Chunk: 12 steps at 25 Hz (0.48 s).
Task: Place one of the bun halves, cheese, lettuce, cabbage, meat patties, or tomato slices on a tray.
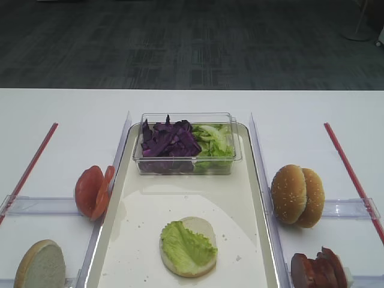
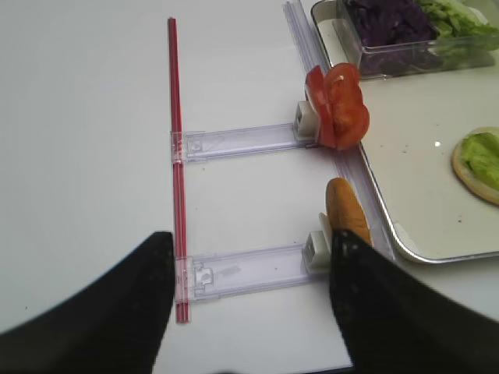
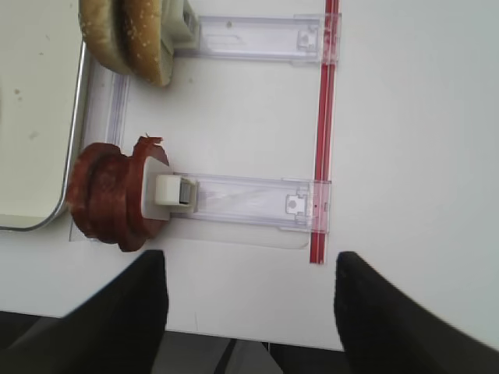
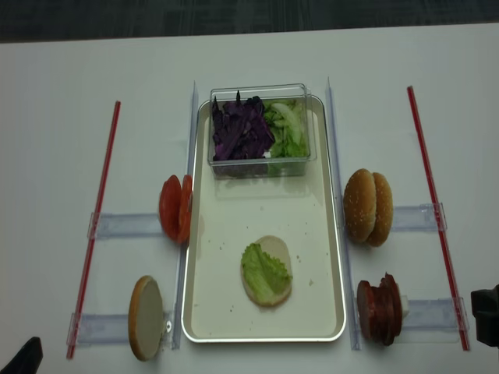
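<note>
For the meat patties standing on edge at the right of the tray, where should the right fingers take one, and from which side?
Probably the patty nearest the tray, gripped across its two flat faces near the top rim, coming down from above. The meat patties stand on edge in a tight row against a white pusher block, so only the upper edges are free. The right gripper is open, behind the row.

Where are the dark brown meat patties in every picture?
Exterior high: the meat patties sit at the bottom right corner, right of the tray.
Right wrist: left of middle, upright on edge, in front of the open right gripper.
Left wrist: not in view.
Exterior high (realsense): lower right, beside the tray's corner.
Shared landmark: the sesame bun halves standing one slot away.
</note>
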Tool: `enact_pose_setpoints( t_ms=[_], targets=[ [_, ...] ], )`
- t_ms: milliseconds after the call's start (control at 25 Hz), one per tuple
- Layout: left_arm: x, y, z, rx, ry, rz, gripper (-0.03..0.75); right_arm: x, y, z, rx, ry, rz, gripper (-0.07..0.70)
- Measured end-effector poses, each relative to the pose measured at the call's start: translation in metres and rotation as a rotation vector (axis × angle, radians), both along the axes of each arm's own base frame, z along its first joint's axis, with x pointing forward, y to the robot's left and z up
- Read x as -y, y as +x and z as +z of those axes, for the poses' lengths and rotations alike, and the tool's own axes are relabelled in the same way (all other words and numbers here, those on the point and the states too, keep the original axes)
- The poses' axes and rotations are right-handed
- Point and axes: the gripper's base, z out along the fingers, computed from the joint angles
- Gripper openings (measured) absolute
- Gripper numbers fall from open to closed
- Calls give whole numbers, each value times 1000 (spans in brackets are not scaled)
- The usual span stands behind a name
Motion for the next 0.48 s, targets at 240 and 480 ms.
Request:
enact_pose_setpoints(
  t_ms=[240, 480],
  targets=[
    [0, 0, 0, 0, 0, 0, 415, 0, -4, 1, 33, 0, -1, 487],
    [0, 0, 0, 0, 0, 0, 415, 0, -4, 1, 33, 0, -1, 487]
  ],
)
